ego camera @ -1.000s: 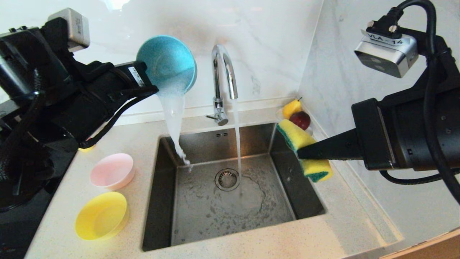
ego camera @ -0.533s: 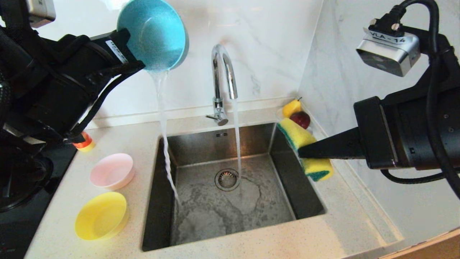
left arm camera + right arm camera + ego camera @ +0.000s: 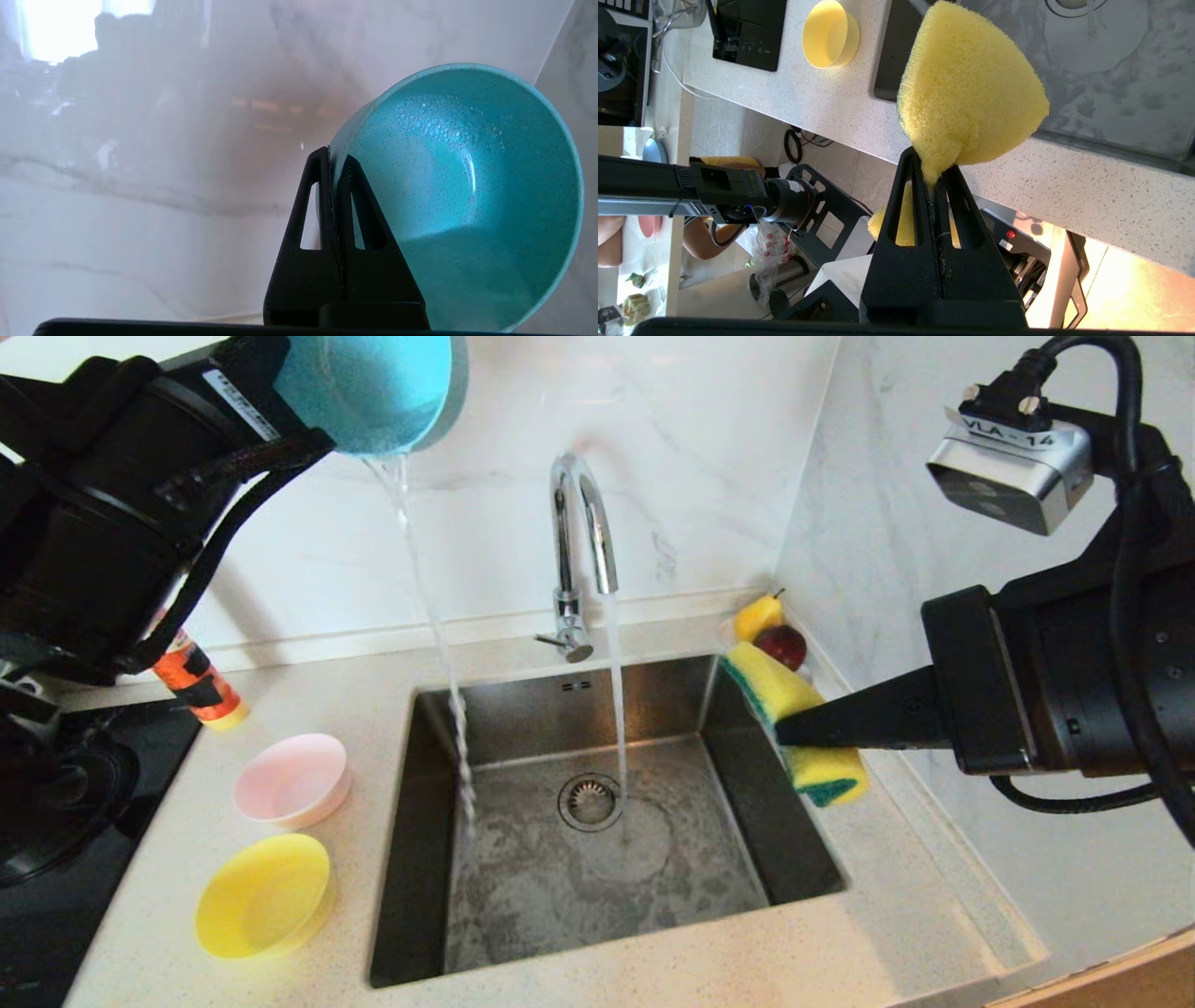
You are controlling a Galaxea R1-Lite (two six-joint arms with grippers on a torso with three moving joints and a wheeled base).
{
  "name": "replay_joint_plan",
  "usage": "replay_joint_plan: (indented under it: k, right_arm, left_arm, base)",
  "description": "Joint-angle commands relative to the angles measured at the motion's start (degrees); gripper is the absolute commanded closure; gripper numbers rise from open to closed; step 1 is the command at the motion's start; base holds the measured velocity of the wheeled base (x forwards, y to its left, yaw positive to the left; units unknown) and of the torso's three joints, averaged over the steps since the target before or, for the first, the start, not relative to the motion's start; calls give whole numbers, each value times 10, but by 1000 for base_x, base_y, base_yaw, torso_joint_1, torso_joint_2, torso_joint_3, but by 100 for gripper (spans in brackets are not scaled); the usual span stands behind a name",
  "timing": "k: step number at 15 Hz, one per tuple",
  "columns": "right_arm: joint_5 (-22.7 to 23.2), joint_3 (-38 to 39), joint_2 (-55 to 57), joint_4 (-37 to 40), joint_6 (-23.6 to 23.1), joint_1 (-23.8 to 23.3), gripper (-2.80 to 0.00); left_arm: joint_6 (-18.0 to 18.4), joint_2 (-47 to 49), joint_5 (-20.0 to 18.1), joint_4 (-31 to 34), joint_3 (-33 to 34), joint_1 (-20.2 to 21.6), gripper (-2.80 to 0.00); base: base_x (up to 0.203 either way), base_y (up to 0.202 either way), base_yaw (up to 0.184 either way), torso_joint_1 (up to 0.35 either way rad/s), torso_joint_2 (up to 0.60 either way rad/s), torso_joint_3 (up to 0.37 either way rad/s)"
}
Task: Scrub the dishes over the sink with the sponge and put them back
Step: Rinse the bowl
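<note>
While tipped, blue bowl (image 3: 369, 387) over sink (image 3: 597, 821).

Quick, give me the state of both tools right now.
Left tool: shut on the blue bowl, tipped high above the sink.
Right tool: shut on the sponge.

White marble walls (image 3: 709, 448) with thin grey lines meet in a corner to the right of the tap. A pale speckled counter (image 3: 653, 971) runs along them. A black cooktop (image 3: 56, 821) sits at its left end. Bright light shines on the wall at the top. In the right wrist view, a grey tiled floor (image 3: 840, 163) shows below the counter edge.
</note>
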Motion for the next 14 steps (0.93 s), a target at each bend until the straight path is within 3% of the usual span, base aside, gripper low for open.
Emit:
replay_joint_plan:
  k: [1, 7, 14]
  right_arm:
    - [0, 0, 1, 2, 2, 0, 0]
    - [1, 0, 5, 1, 2, 1, 0]
    - [1, -1, 5, 1, 2, 1, 0]
  left_arm:
    - [1, -12, -4, -2, -2, 0, 0]
    - [-1, -46, -36, 3, -13, 0, 0]
    - [-3, -48, -41, 5, -1, 3, 0]
  base:
    - [0, 0, 0, 0, 0, 0]
    - [0, 0, 0, 0, 0, 0]
    - [0, 0, 0, 0, 0, 0]
